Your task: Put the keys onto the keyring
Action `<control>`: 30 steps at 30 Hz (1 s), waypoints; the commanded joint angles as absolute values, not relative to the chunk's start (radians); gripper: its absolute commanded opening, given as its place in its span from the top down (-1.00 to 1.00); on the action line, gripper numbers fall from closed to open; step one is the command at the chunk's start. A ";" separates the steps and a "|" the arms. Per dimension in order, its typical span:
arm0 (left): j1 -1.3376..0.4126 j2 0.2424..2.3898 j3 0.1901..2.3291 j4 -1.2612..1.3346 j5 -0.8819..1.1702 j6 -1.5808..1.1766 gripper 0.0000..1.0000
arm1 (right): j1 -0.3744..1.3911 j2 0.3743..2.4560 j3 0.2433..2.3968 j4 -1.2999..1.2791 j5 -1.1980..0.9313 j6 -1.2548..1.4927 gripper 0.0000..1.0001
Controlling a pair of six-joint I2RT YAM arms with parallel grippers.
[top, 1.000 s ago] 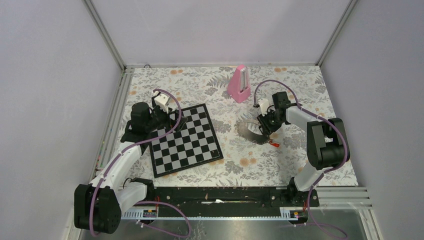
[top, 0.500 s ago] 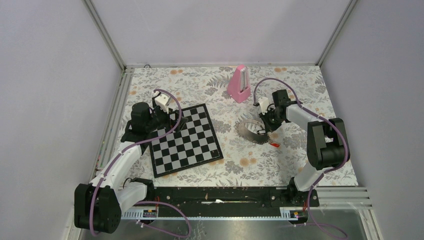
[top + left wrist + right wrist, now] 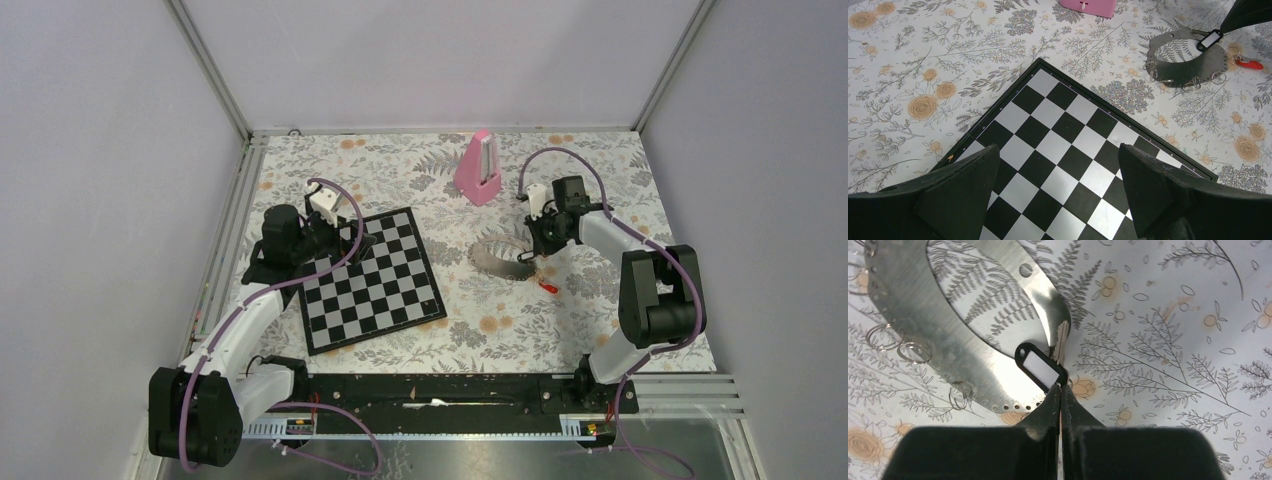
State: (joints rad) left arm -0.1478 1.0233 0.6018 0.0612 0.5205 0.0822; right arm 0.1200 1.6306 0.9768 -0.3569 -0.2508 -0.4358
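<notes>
The keyring (image 3: 497,257) is a shiny silvery band loop with small split rings, lying right of the chessboard; it also shows in the left wrist view (image 3: 1180,75) and the right wrist view (image 3: 948,345). My right gripper (image 3: 537,250) (image 3: 1060,390) is shut on the end of a black-framed tag (image 3: 1040,367) joined to the thin silver key (image 3: 1062,342), which lies over the band's edge. The red-headed key (image 3: 546,286) (image 3: 1248,63) lies on the cloth just in front of the ring. My left gripper (image 3: 355,238) (image 3: 1058,150) is open and empty above the chessboard.
The black-and-white chessboard (image 3: 370,280) (image 3: 1068,135) lies at left centre on the floral cloth. A tall pink metronome (image 3: 479,168) (image 3: 1088,4) stands at the back, behind the keyring. Frame rails run along the left edge and the near edge.
My right gripper has moved back a little with the tag held, and the keyring has shifted slightly with it. The left arm has not moved.
</notes>
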 commanded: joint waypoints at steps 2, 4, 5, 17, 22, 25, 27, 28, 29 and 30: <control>-0.143 1.022 0.636 0.094 0.549 0.094 -0.98 | 0.079 1.671 0.981 -0.321 -0.227 -0.351 1.00; -0.143 1.022 0.634 0.094 0.550 0.094 -0.98 | 0.066 1.687 0.981 -0.314 -0.228 -0.335 1.00; -0.142 1.022 0.634 0.094 0.551 0.094 -0.98 | 0.061 1.696 0.983 -0.313 -0.227 -0.327 1.00; -0.143 1.029 0.634 0.094 0.556 0.092 -0.98 | 0.038 1.639 0.955 -0.269 -0.271 -0.313 0.37; -0.143 1.036 0.636 0.094 0.561 0.092 -0.98 | 0.038 1.604 0.954 -0.247 -0.328 -0.331 0.06; -0.143 1.037 0.635 0.094 0.561 0.092 -0.98 | 0.038 1.630 0.983 -0.251 -0.339 -0.334 -0.05; -0.143 1.037 0.635 0.094 0.561 0.092 -0.98 | 0.038 1.655 1.001 -0.253 -0.336 -0.338 -0.09; -0.143 1.038 0.635 0.094 0.562 0.092 -0.98 | 0.038 1.668 1.009 -0.256 -0.335 -0.341 -0.10; -0.143 1.038 0.636 0.094 0.562 0.091 -0.98 | 0.038 1.684 1.019 -0.263 -0.333 -0.344 -0.11; -0.143 1.037 0.635 0.094 0.562 0.092 -0.98 | 0.039 1.697 1.027 -0.265 -0.332 -0.345 -0.12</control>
